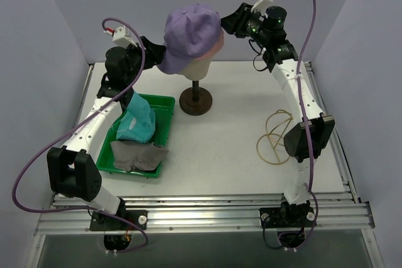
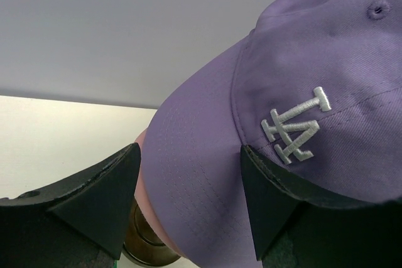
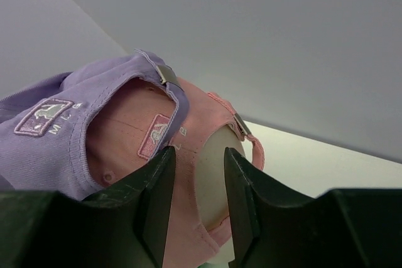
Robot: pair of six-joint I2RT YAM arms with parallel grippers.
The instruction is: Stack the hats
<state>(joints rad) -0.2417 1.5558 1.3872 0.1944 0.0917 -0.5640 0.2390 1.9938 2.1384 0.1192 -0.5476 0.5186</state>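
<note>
Left claw point(image 2: 190, 152) released, fingers wide astride the brim of the lavender fabric baseball cap point(image 2: 326, 61). Right claw point(image 3: 200, 158) narrowly parted, nothing pinched, behind the caps' rear straps. Lavender cap sits over pink baseball cap point(image 3: 125, 136) on cream egg-shaped mannequin head point(image 1: 200, 67). Green plastic tray point(image 1: 164, 100) on tabletop point(image 1: 232, 149) holds teal bucket hat point(image 1: 137, 120) and grey bucket hat point(image 1: 139, 155).

Top camera: high at six o'clock, looking down. Wrist cameras close on lavender cap point(image 1: 191, 29) from nine and three o'clock; all share it.
</note>
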